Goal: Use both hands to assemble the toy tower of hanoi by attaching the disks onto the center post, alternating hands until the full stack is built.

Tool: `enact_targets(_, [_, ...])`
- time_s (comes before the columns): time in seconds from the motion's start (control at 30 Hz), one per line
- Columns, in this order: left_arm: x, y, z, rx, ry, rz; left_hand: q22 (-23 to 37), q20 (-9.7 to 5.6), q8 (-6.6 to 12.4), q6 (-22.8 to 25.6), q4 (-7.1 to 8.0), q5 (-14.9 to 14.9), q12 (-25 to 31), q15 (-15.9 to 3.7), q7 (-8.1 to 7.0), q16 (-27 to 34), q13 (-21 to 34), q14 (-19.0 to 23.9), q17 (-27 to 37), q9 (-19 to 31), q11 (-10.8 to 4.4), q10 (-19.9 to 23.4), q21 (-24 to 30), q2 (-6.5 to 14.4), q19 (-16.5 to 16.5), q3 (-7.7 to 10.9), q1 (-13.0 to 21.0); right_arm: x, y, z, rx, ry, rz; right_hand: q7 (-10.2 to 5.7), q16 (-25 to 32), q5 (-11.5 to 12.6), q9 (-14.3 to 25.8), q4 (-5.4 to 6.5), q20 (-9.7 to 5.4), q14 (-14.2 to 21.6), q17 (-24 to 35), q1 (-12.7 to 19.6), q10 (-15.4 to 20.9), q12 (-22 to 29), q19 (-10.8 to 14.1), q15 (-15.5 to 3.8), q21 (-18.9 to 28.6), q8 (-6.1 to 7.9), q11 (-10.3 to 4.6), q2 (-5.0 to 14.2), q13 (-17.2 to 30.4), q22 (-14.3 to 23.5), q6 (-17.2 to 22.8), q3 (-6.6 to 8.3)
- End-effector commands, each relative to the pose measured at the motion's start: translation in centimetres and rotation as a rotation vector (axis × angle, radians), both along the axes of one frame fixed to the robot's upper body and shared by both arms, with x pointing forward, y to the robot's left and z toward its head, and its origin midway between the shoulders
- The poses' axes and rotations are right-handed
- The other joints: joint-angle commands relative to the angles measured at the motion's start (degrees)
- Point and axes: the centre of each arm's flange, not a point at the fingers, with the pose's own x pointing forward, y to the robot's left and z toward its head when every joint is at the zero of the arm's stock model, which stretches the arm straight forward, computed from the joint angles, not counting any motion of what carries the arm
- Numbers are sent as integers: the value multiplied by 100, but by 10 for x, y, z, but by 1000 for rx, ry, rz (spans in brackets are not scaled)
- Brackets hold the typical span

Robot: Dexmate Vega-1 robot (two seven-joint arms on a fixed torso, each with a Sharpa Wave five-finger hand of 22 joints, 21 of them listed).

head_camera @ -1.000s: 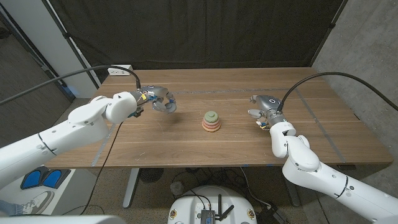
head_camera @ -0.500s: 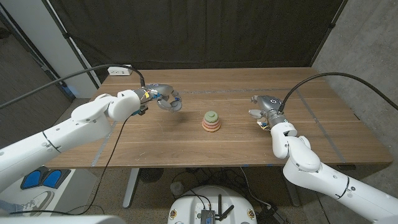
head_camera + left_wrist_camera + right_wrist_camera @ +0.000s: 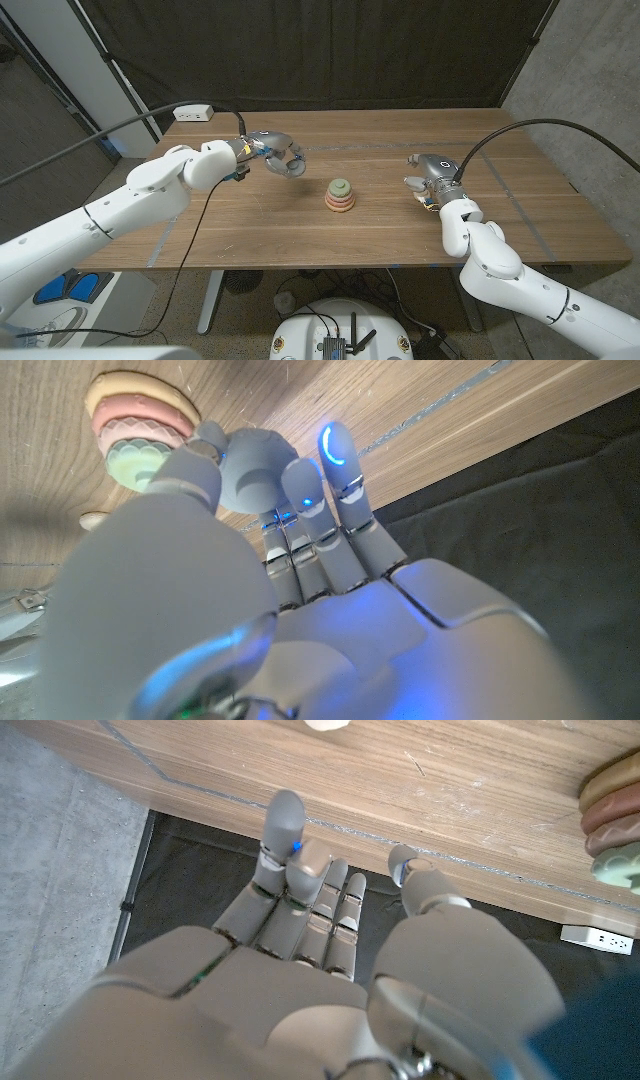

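Your left hand (image 3: 281, 158) hovers left of the ring stack (image 3: 339, 195) mid-worktop (image 3: 250, 225), fingers clamped on a gray disk (image 3: 252, 468). Your right hand (image 3: 428, 180) sits right of it, fingers loosely apart, holding nothing.

Your robot's two arms are glossy white, built of rounded, jointed shells. A thick black cable loops off each forearm near the wrist. Your left hand (image 3: 279, 155) and right hand (image 3: 426, 176) are silver-grey with segmented fingers. In the left wrist view, a fingertip (image 3: 335, 445) carries a glowing blue arc, and blue light tints the palm housing.
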Motion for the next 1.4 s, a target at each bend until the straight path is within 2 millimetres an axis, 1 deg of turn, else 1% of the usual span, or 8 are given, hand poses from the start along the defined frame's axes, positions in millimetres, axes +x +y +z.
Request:
enact_targets(0.03, [0, -27, 3, 33, -8, -76, 15, -657, 42, 59, 11, 38, 39, -101, 6, -13, 92, 79, 31, 21, -442, 481, 23, 38, 39, 49, 58, -5, -5, -1, 16, -8, -9, 14, -4, 34, 10, 4, -499, -7, -6, -26, 49, -21, 42, -332, 30, 39, 2, 2, 35, 16, 44, 50])
enact_targets(0.1, [0, -29, 3, 34, -8, -82, 15, -657, 41, 59, 10, 38, 39, -101, 2, -18, 94, 75, 27, 22, -449, 483, 23, 38, 39, 49, 60, -6, -6, -1, 14, -8, -8, 10, 4, 35, 10, 4, -498, 1, 1, -27, 53, -20, 45, -332, 32, 40, 3, 3, 35, 18, 47, 49])
enact_targets(0.57, [3, -59, 5, 75, -2, -140, 16, -655, 9, 61, 16, 41, 12, -101, 8, -43, 109, 81, 71, 39, -452, 486, 26, 38, 39, 46, 73, -9, -11, -5, 28, -10, -14, 15, 18, 44, 9, 1, -498, 18, 6, -32, 81, -14, 64, -333, 40, 42, -15, 5, 43, 28, 57, 49])
enact_targets(1.4, [13, -87, 13, 192, 83, -153, 17, -653, -63, 13, 23, 40, -31, -101, 20, -99, 135, 65, 124, 63, -429, 411, 24, 37, 22, 31, 61, -12, -18, -11, 45, -5, -20, 15, 37, 52, 8, 5, -499, 21, 9, -56, 98, -11, 73, -330, 40, 44, -10, 4, 64, 36, 68, 52])
